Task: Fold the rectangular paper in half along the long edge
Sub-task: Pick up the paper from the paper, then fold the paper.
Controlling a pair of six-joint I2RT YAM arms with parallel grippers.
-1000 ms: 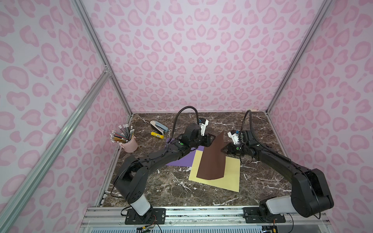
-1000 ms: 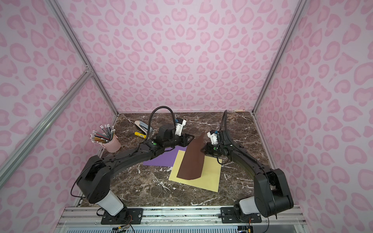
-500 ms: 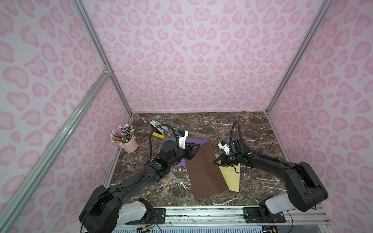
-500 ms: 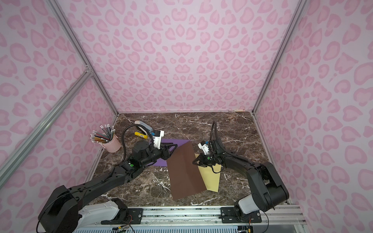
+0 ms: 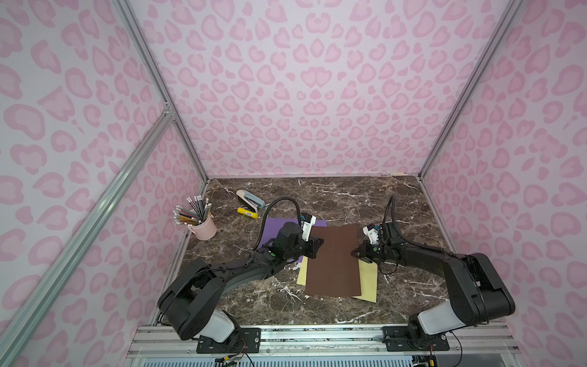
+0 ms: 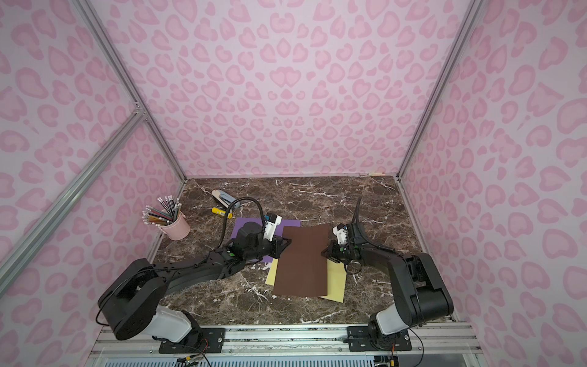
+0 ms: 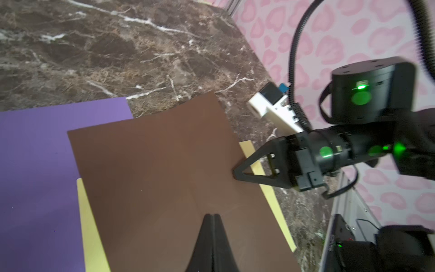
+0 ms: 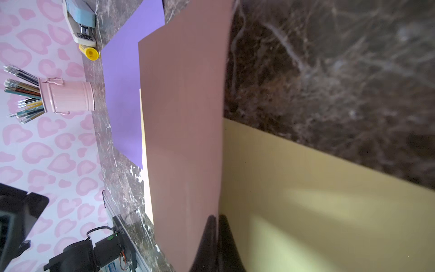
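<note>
Left tool (image 5: 315, 246) is closed tight over the brown paper (image 5: 333, 263), in from one long edge, not pinching it. The sheet lies mid-desk (image 5: 349, 197), overlapping a purple sheet (image 5: 276, 227) and a yellow sheet (image 5: 370, 282). Right tool (image 5: 355, 253) is clamped on the opposite long edge, which it lifts slightly. Holding this edge is likely for carrying it across to the other.

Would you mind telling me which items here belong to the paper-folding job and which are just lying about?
In the job:
brown paper; left gripper, shut over the sheet; right gripper, shut on a long edge of it.

Lying about:
yellow paper and purple paper, partly under it; pink pencil cup; stapler; yellow glue stick.
</note>
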